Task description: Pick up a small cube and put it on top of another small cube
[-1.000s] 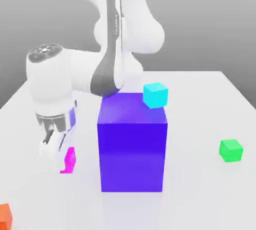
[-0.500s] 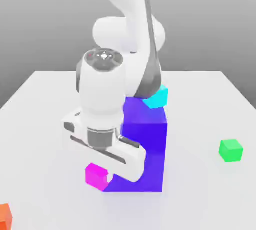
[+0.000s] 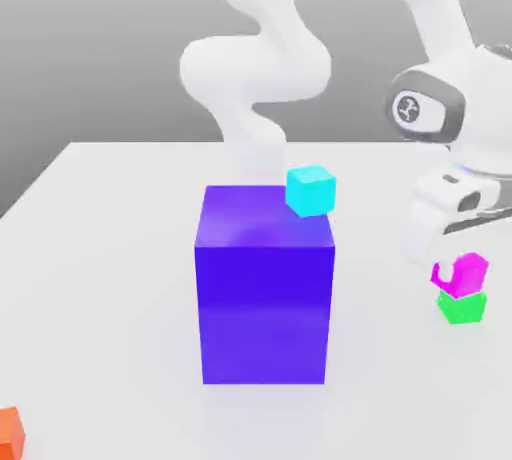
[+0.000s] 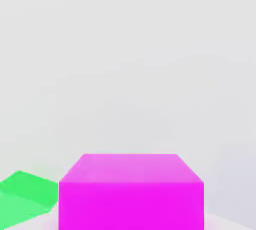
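Note:
The small magenta cube (image 3: 462, 274) hangs at the exterior view's right, with my gripper (image 3: 455, 273) shut on it below the white hand. It sits directly over the small green cube (image 3: 462, 307), which rests on the white table; I cannot tell whether the two cubes touch. In the hand view the magenta cube (image 4: 131, 191) is close up, and the green cube (image 4: 25, 196) peeks out beside and beneath it, slightly offset.
A big blue-purple block (image 3: 265, 283) stands at the table's middle, with a cyan cube (image 3: 311, 189) by its far upper corner. An orange cube (image 3: 9, 434) lies at the near corner on the exterior view's left.
The arm has swung from the exterior view's left, across the front of the blue-purple block, to the right. It carried the magenta cube off the table to above the green cube.

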Tool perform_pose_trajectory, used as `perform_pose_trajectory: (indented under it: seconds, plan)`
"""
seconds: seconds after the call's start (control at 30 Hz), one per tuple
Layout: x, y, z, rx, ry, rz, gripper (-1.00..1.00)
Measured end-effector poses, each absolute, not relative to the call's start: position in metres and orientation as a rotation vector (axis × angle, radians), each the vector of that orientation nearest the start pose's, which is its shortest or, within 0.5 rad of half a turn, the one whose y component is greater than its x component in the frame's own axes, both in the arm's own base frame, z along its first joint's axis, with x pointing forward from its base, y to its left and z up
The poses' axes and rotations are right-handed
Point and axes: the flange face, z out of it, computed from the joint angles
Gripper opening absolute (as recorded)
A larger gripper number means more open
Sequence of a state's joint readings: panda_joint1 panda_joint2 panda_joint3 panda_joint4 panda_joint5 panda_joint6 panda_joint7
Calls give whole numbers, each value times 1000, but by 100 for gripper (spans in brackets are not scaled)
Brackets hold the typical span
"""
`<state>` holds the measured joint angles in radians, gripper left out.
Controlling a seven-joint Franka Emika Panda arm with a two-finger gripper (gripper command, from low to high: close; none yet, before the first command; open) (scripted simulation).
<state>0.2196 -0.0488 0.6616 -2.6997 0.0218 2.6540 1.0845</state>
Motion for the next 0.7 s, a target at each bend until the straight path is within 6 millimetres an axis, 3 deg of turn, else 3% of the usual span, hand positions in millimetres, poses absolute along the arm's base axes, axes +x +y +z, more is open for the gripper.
perform_pose_trajectory:
  seconds: [0.07, 0.27, 0.3, 0.53, 0.7]
  plan:
    - [237, 326, 243, -3130, 326, -8, -100]
    - [232, 328, 188, -3120, 363, -3, -100]
    - [232, 327, 182, -3120, 362, -2, 100]
    - [231, 327, 182, -3120, 361, -1, 100]
    - [229, 330, 229, -3125, 349, -4, 100]
